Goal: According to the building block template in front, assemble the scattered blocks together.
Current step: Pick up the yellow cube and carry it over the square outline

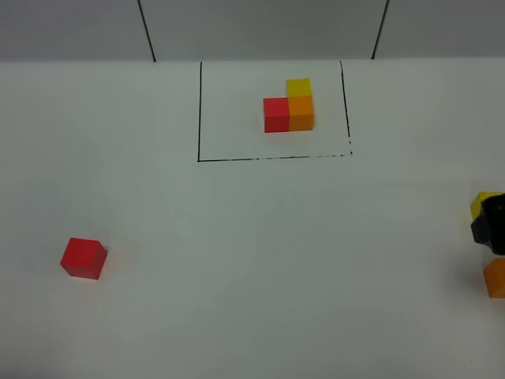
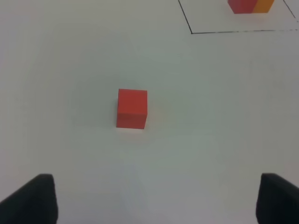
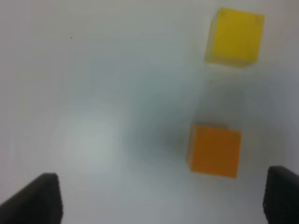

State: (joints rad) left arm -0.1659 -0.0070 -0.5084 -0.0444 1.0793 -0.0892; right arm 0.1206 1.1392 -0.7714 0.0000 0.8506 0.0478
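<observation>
On table (image 1: 260, 260), framed L-shaped template (image 1: 289, 108), red cube (image 1: 83, 258), yellow cube (image 3: 236, 37), orange cube (image 3: 215, 150)

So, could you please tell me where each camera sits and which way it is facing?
Exterior high: mounted high, looking down on the white table and building block template; only the right gripper shows, dark, at the right edge.
Left wrist: on the left arm, looking down past the open left gripper at the red cube.
Right wrist: on the right arm, looking down past the open right gripper at the yellow cube and orange cube.
Shared: exterior and left wrist both show the red cube.
</observation>
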